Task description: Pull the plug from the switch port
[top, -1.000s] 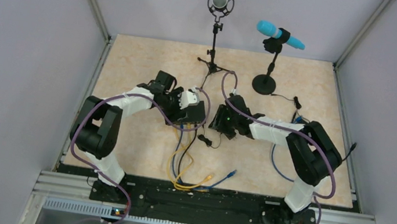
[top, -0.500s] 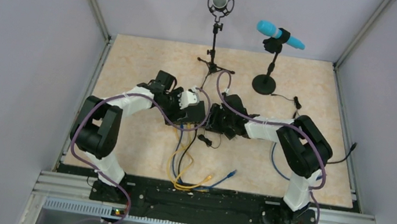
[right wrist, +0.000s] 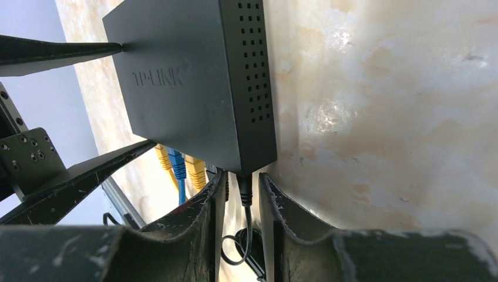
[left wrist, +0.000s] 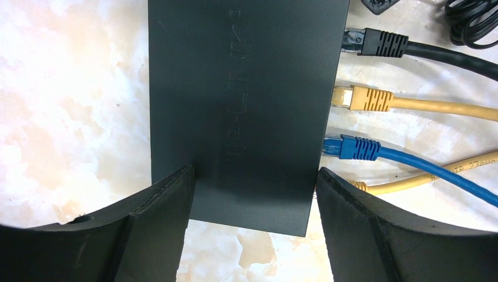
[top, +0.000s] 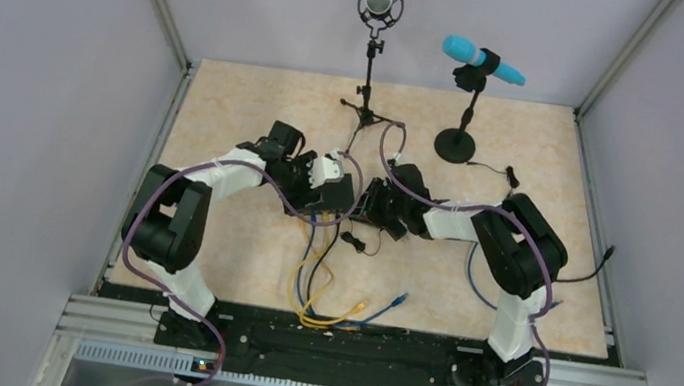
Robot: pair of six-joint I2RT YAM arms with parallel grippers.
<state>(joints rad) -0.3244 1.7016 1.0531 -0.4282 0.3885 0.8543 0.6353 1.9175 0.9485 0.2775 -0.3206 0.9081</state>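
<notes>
The flat black rectangular plastic box (left wrist: 235,100) with the embossed brand name lies on the pale marbled surface (right wrist: 382,117), between the two arms, near the middle. The left claw (left wrist: 255,171) straddles one short end of this box; its two fingers press on the long sides, so I judge it grips the box to steady it. Along one edge, a yellow cable plug (left wrist: 361,98) and a blue cable plug (left wrist: 352,147) sit in their ports. The thing to pull is the small black plug (right wrist: 245,189) with a thin black cord, seated in the switch port at the corner of that same edge, beside the perforated side wall. The right claw (right wrist: 242,174) is narrow and has this plug between its fingers; a thin gap shows on each side, so it seems not yet pinched. The long axis of the plug runs straight out of the box edge toward the right wrist camera. The right arm is clearly the nearer one, and I judge the pull must go back along this axis, away from the box.
</notes>
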